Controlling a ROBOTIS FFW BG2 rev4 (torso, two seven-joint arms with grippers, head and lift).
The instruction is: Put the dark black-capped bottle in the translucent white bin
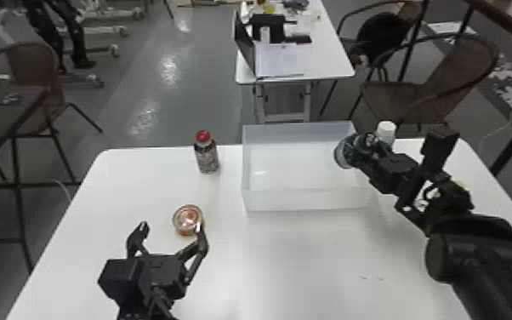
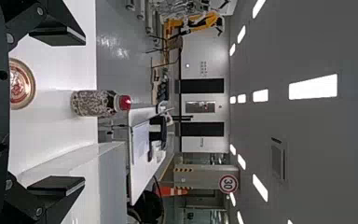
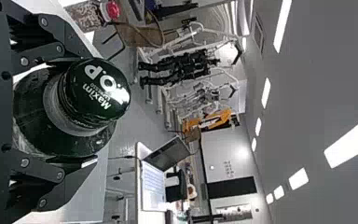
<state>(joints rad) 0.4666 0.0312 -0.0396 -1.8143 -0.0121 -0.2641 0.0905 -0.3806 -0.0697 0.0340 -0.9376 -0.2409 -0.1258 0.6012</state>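
"So, what worries you on this surface [image 1: 302,264]?"

"The right arm [image 1: 476,247], first. Taking the bin as the clock in the head view, it comes in from four o'clock; a low swing could knock the wall."

"And the bin [image 1: 306,201] itself?"

"Light, I'd guess, so a bump could slide it towards nine."

"The jaws?"

"Left jaws wide, out at eight. Right jaws closed round the dark bottle [image 3: 93,93]."

"Is that over the bin?"

"At its three o'clock end; I can't tell whether it clears the wall. Let go too near, and its base could catch the rim and topple outside. Too high, and it could land hard and roll."

"Anything smaller?"

"The red-capped bottle [image 1: 206,157] at nine could tip if the bin slid. The tub [image 1: 187,220] at eight could get shoved by the left jaws, being so close."
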